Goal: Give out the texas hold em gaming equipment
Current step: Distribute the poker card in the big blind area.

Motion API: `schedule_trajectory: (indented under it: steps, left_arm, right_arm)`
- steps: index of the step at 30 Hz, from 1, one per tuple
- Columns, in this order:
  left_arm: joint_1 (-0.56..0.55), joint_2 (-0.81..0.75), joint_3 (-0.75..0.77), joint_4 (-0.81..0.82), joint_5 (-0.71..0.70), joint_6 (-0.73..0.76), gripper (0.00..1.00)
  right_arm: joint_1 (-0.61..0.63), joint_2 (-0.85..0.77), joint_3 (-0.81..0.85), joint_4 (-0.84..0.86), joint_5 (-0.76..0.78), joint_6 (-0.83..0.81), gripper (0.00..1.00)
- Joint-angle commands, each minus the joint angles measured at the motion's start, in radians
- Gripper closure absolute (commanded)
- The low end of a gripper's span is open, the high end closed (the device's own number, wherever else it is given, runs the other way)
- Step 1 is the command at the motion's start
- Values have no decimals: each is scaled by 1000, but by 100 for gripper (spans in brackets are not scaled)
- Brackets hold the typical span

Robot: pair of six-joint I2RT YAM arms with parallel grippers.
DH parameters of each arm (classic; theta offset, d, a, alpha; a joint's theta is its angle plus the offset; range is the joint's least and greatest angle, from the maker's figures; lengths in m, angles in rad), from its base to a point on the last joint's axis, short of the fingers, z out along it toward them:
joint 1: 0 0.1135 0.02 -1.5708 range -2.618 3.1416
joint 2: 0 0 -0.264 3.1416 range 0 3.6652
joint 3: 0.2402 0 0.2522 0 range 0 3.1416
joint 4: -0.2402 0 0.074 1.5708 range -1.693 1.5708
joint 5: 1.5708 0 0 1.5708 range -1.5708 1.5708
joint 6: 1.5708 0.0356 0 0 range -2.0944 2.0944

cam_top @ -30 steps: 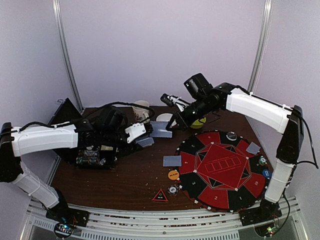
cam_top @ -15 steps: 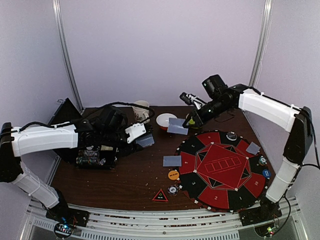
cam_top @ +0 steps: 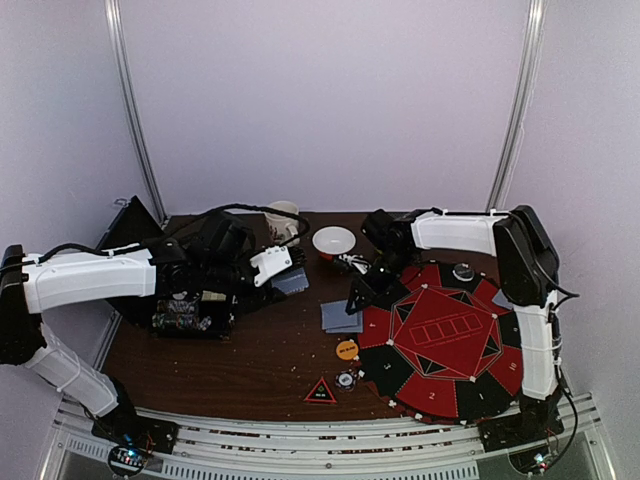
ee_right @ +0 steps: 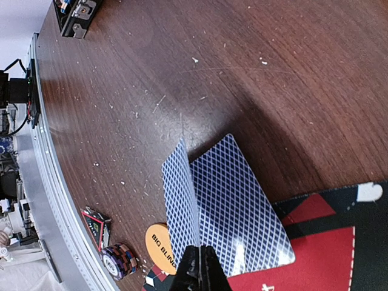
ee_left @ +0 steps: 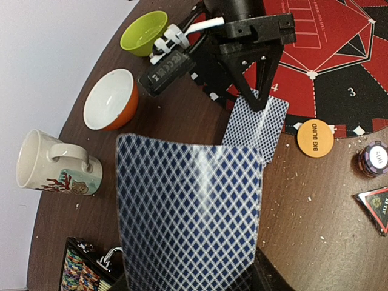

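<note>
Over the last second the right gripper [cam_top: 362,295] has swung away from the far side of the game mat [cam_top: 440,340] and come down to the mat's left edge. It is still pinched shut on the carried card [ee_right: 180,194], which stands on its edge in the wrist view. Directly below it the lying card [ee_right: 239,206] rests flat on the counter [cam_top: 250,350], one corner overlapping the mat's left rim. We cannot tell whether the two cards are touching yet.

We take this to mean a second card is about to be let go at that left-edge place, so the seat there is nearly dealt.

The left gripper [cam_top: 283,277] has not moved. It waits well left of the mat, closed on the next card [ee_left: 188,212], so we expect further deals to follow.
</note>
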Motion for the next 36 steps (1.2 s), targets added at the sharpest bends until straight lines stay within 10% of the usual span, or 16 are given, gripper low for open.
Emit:
schedule_trajectory:
  steps: [1,12,30,36]
  left_arm:
    - [-1,3,2,52,2,10,55]
    - [-1,4,2,49,-1,11,55]
    - [-2,2,3,48,3,12,55]
    - [-2,0,2,48,7,13,55]
  right_arm:
    - [1,41,52,-45,-64,-28,100]
    - [1,31,-22,27,-38,32,100]
    - [-6,-124,8,27,235,103,59]
    - [13,-253,-8,202,79,146,50]
